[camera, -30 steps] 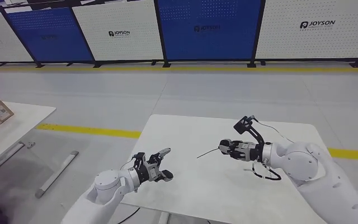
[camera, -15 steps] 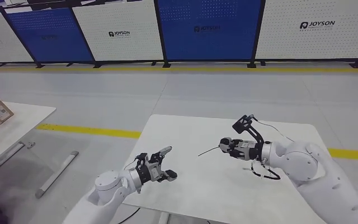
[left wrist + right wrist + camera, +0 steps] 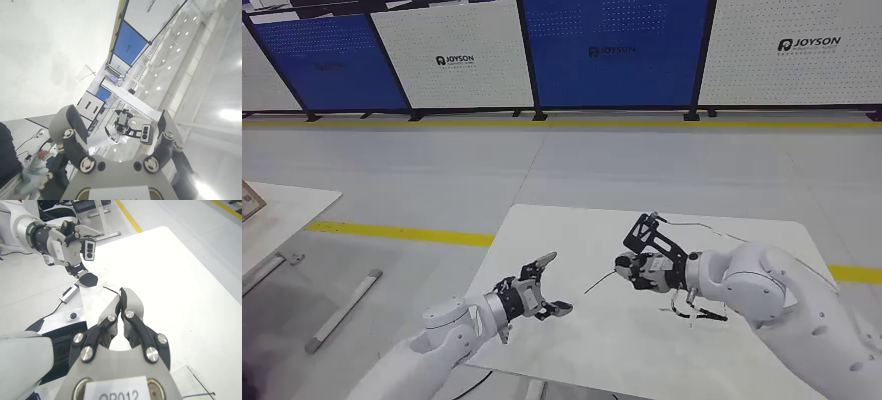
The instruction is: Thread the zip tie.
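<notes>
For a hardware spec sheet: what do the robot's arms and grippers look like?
White shells cover the left arm and right arm. The left gripper and right gripper share grey plates, black linkages with silver bolts, dark-padded jaws and a white label; black cables loop at the right wrist.

Extends the left arm in from 7 o'clock, with the left gripper (image 3: 554,285) pointing toward 2 o'clock, jaws spread wide. Extends the right arm in from 4 o'clock, right gripper (image 3: 622,265) aimed at 9 o'clock, jaws pinched together on the zip tie (image 3: 597,283).
</notes>
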